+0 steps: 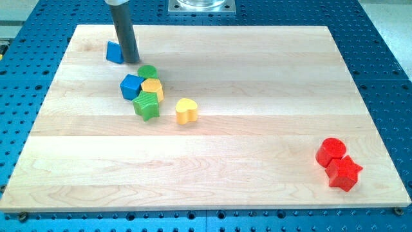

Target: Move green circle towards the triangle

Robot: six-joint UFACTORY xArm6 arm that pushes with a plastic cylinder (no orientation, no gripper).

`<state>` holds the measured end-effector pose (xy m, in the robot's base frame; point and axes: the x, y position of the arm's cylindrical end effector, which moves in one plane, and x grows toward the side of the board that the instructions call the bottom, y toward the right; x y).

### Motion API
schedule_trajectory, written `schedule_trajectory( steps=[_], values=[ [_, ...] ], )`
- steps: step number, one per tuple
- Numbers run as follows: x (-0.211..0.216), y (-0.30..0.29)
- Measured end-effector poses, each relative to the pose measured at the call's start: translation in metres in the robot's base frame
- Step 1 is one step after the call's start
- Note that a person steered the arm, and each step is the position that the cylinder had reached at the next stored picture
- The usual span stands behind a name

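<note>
Pale maple-like tabletop (257, 77), built of long glued planks with fine lengthwise grain, lying on a blue perforated metal base (386, 64) dotted with regular holes. At the view's top, a pale metal mounting plate (201, 6), partly cut off by the edge.

No pincer on this arm: just a straight, dark, smooth cylindrical rod, so nothing to call open or closed. My tip (131, 61) down near the tabletop in the upper left, just right of the blue triangle (114, 52), touching it or nearly so; exact contact hard to tell, since the rod hides part of that wedge-shaped block.

Below and right of the tip, a tight cluster of four matte painted blocks. Green circle (147, 71), a short round disc, at the top of the cluster, close to the tip but apart from it, and near the triangle with the rod between. Blue cube-like block (131, 86) at the cluster's left, pressed against a yellow faceted block (153, 88), shape roughly hexagonal. Green star (147, 106) at the cluster's bottom, touching its neighbours above.

Yellow heart (187, 110) alone, just right of the cluster, with a small gap.

Well apart, near the lower right corner: red circle (331, 151), a squat cylinder, touching a red star (344, 173) just below it.
</note>
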<state>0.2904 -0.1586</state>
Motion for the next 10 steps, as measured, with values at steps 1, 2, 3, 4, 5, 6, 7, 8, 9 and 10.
schedule_trajectory(
  steps=[1,2,3,4,5,6,7,8,9,10],
  values=[
    [-0.017,-0.036],
    [0.007,-0.039],
    [-0.022,-0.057],
    [-0.033,-0.064],
    [-0.001,-0.026],
    [0.013,0.080],
    [0.080,0.078],
    [0.083,0.040],
    [0.105,0.042],
    [0.087,-0.003]
  ],
)
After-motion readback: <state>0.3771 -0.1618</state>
